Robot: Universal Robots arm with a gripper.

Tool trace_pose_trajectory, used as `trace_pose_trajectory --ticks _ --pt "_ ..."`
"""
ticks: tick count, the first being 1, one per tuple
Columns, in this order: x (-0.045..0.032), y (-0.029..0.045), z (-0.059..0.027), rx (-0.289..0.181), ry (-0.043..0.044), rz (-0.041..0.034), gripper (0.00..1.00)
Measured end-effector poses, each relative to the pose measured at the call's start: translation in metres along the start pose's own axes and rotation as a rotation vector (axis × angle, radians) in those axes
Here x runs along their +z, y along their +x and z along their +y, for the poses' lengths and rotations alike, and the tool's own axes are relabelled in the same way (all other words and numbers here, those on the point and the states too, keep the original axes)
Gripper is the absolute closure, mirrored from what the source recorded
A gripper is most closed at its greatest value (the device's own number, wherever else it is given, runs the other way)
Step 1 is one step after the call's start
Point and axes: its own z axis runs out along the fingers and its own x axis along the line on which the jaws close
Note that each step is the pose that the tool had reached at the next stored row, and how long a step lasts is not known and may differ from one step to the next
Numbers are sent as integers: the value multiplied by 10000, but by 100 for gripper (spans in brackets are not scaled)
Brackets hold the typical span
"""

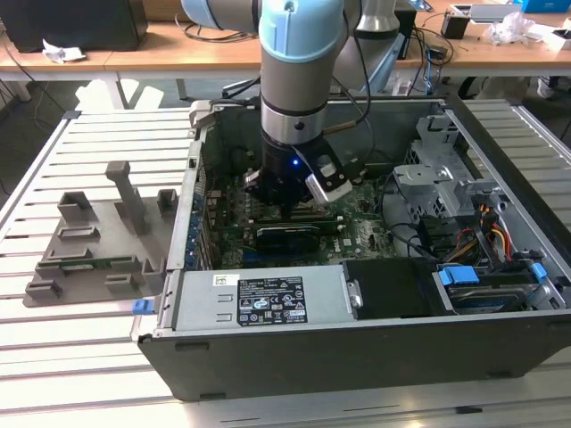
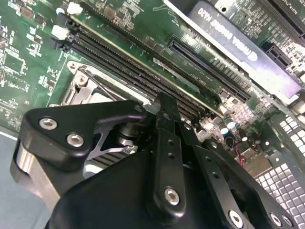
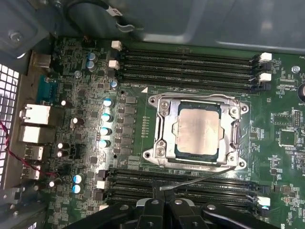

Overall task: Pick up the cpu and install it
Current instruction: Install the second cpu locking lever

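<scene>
The cpu (image 3: 197, 129) shows its silver-grey top plate inside the motherboard socket (image 3: 159, 117), with the socket's metal frame around it. A thin metal lever (image 3: 205, 179) runs along one side of the socket, and its end is close to my fingertips. My gripper (image 3: 164, 202) is shut with nothing between its fingers and hovers beside the socket, over the memory slots (image 3: 181, 188). In the second wrist view the gripper (image 2: 164, 102) comes to a closed tip just above the board, next to the socket's corner (image 2: 78, 86). In the exterior view the gripper (image 1: 285, 201) is down inside the open computer case (image 1: 357, 357).
A grey plastic holder tray (image 1: 89, 241) stands on the slatted table at the exterior view's left. Inside the case are a power supply (image 1: 259, 299) along the front wall, a drive cage (image 1: 437, 178) and cables (image 1: 486, 227) at the exterior view's right.
</scene>
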Motion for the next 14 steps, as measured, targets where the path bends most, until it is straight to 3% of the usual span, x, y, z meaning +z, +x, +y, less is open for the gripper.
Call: trace_pose_trajectory --ticks 4,6,8,9,11,14 --pt "-10 -4 -46 0 12 -20 89" --pt "-13 -73 -59 2 12 -12 89" --pt "-16 -241 -73 4 -1 32 89" --pt "-15 -285 -76 8 -5 52 89" --pt "-12 -452 -90 17 -8 140 89" --pt "2 -613 -98 27 -17 234 89"
